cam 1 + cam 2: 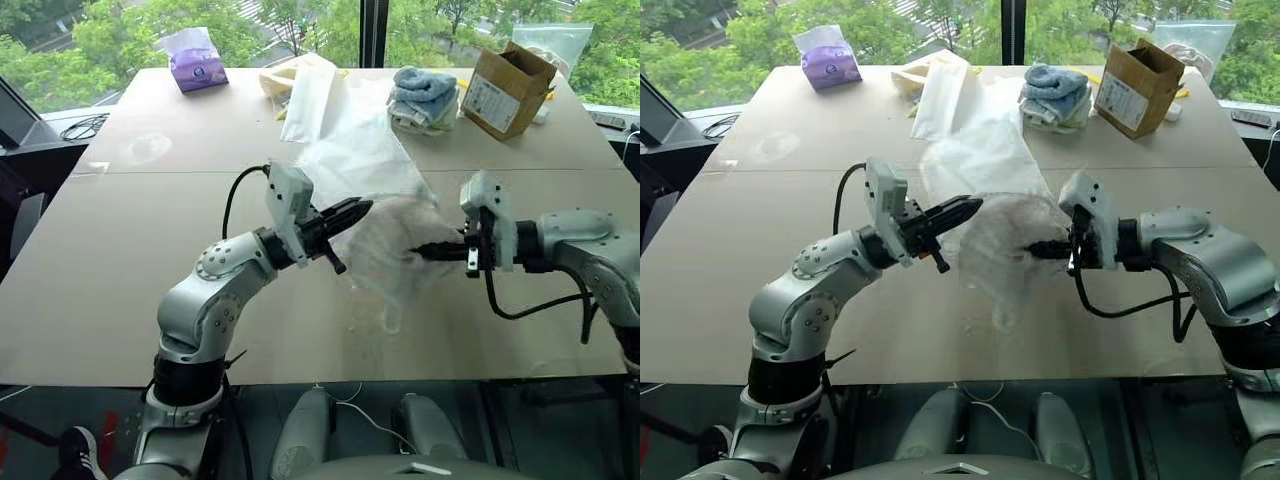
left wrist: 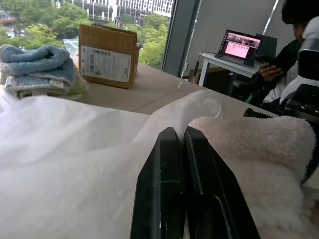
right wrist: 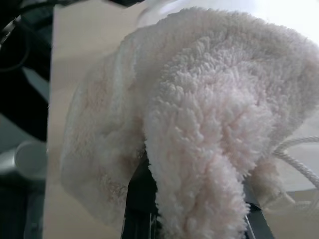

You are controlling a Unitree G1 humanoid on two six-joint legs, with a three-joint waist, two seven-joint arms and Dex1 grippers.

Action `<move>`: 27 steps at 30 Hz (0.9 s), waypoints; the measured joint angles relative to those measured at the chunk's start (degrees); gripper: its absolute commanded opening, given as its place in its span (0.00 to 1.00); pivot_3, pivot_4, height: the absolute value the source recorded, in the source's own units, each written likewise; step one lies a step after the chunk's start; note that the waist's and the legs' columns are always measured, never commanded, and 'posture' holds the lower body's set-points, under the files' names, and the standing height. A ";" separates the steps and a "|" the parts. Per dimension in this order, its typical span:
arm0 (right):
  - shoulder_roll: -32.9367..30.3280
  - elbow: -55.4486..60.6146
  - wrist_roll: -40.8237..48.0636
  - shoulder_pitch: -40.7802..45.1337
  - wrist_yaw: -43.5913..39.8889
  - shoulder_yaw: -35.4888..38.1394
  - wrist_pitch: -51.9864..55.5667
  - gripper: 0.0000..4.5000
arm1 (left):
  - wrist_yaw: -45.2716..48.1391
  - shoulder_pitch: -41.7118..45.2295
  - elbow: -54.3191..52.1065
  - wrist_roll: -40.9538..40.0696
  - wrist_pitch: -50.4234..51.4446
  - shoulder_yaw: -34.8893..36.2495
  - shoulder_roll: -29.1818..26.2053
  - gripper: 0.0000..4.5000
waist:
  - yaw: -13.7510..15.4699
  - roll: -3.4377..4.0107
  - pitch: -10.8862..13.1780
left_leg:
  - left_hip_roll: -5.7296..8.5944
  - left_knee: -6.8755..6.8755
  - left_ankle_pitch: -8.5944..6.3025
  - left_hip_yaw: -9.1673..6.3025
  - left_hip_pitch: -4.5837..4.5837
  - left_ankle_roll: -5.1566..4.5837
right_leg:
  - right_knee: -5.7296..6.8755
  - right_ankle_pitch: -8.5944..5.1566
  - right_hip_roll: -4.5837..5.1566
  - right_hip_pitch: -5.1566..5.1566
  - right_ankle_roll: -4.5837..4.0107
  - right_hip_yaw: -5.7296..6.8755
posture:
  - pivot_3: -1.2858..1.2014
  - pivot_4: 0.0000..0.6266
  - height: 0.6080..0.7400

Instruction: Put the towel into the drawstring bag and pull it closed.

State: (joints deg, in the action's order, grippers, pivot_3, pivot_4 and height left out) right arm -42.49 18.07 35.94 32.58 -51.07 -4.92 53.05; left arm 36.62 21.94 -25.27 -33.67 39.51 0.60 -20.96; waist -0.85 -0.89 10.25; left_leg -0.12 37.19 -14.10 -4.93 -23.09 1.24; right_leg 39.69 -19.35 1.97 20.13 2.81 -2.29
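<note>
Gripping the towel (image 3: pixel 199 129), the right gripper (image 1: pixel 425 250) has its fingers clenched on the fluffy off-white cloth, which drapes over them in the right wrist view and hides most of the fingers. The towel sits against the mouth of the drawstring bag (image 1: pixel 365 190), and through the thin fabric it shows as a pale lump at the bag's near end. A white cord (image 3: pixel 299 167) of the bag trails just beside the towel.

The left gripper (image 1: pixel 350 212) faces the right gripper across the bag, its two black fingers pressed together and pinching the bag's thin white fabric at the edge of the mouth. In the left wrist view the bag's cloth spreads around those fingers and the towel lies just beside them.

The bag is lifted at its near end between the two grippers, while its far end rests on the counter (image 1: pixel 130 260) and part of it hangs down below the grippers.

Beyond the bag on the counter lies a cream flat bag (image 1: pixel 305 100), touching the bag's far end. To the right of that is a stack of folded blue and white cloths (image 1: pixel 425 97), and next to the stack a cardboard box (image 1: pixel 508 88). A purple tissue pack (image 1: pixel 197 62) sits at the far left, well apart from the bag.
</note>
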 measured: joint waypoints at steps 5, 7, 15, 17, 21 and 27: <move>6.73 -3.85 2.92 1.29 9.62 7.32 7.29 0.01 | 1.09 -1.49 -1.08 -0.34 -0.01 -0.54 -1.95 0.00 | 0.07 0.00 0.00 | 0.00 0.16 0.01 -0.06 -0.63 0.01 | 0.14 0.01 -0.02 0.60 0.00 0.06 | 0.52 0.24 1.00; 12.94 -5.16 6.76 2.41 14.77 12.35 11.08 0.01 | 1.23 -1.59 -1.09 -0.35 -0.01 -1.33 -1.90 0.00 | -0.13 -0.01 0.00 | 0.00 0.16 0.02 -0.02 -0.68 0.02 | 0.17 0.01 -0.02 0.67 -0.01 0.03 | 0.52 0.24 1.00; 21.27 -3.01 9.04 1.98 25.47 13.83 14.47 0.01 | 1.41 -1.33 -1.04 -0.89 -0.10 -1.80 -1.25 0.00 | -0.08 0.02 0.01 | 0.01 0.12 0.01 -0.02 -0.73 0.01 | 0.17 0.01 -0.02 0.76 -0.01 0.04 | 0.52 0.24 1.00; 17.52 2.36 6.06 0.86 20.86 6.24 9.77 0.01 | 1.45 -0.75 -0.84 -1.35 -0.07 -1.85 -1.04 0.00 | -0.14 0.04 0.02 | 0.02 0.12 0.01 -0.01 -0.76 0.01 | 0.17 0.01 -0.03 0.81 -0.01 0.04 | 0.52 0.24 1.00; 8.77 6.61 -7.22 0.39 11.78 -6.98 -8.34 0.01 | 1.74 0.46 -0.58 -2.12 -0.07 -1.75 -0.88 0.00 | -0.21 0.03 0.01 | 0.03 0.15 0.01 0.00 -0.72 0.00 | 0.16 0.01 -0.04 0.77 0.00 0.06 | 0.52 0.24 1.00; 16.74 -0.12 -14.68 -0.30 14.97 -8.96 -16.64 0.01 | 1.76 0.46 0.37 -2.72 -0.05 -1.41 -0.74 0.00 | -1.01 0.01 0.00 | -0.05 0.18 0.03 -0.04 -0.70 0.04 | 0.27 0.01 -0.06 0.76 -0.01 0.05 | 0.52 0.24 1.00</move>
State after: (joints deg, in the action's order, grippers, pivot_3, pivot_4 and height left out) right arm -25.76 17.94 21.26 32.28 -36.10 -13.87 36.40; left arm 38.38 22.39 -24.91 -36.39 39.46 -0.81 -21.70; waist -1.86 -0.88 10.25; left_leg -0.16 37.37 -14.07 -4.96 -23.78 1.29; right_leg 39.96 -19.34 1.92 20.89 2.80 -2.25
